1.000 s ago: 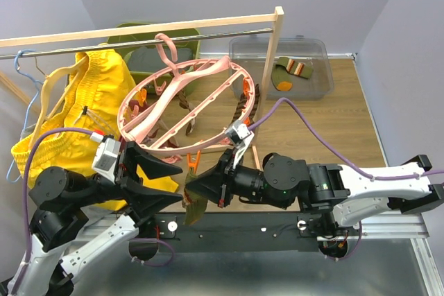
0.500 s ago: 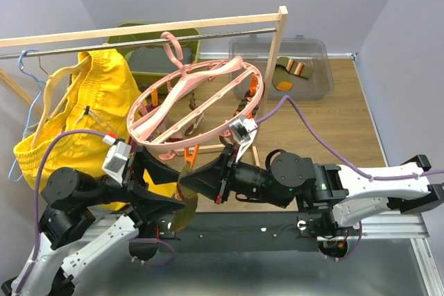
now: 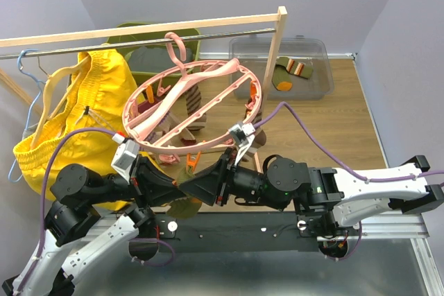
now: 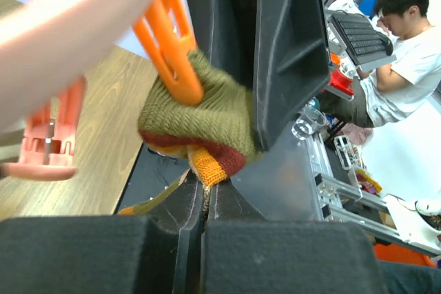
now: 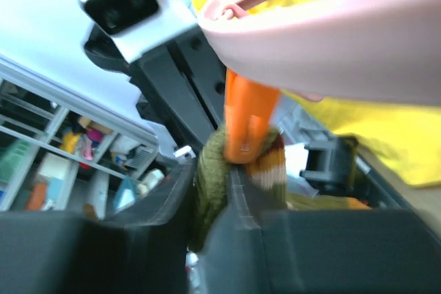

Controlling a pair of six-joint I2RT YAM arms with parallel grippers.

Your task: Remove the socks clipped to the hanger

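The olive-green knitted sock with an orange-and-red patch (image 4: 207, 118) is held by a small orange plastic clip (image 4: 169, 46) on the near rim of the large round pink plastic hanger (image 5: 331, 49). The hanger is hooked on the metal rail (image 3: 229, 34) above the wooden counter (image 3: 333, 123). The left gripper (image 4: 203, 211) is closed on the sock's middle, just below the clip. The right gripper (image 5: 212, 201) is set around the same sock from the opposite side; whether it is clamped or slackened cannot be told.

The step in hand is judged to be drawing this sock out of its clip. A steady pull straight away from the clip's mouth is advised, so that the ring is not swung and the fabric is not dragged sideways. The right gripper is best kept clear of the pull.

Against the frame a second earlier, the left gripper, then spread wide, is now shut, and the ring is slightly shifted.
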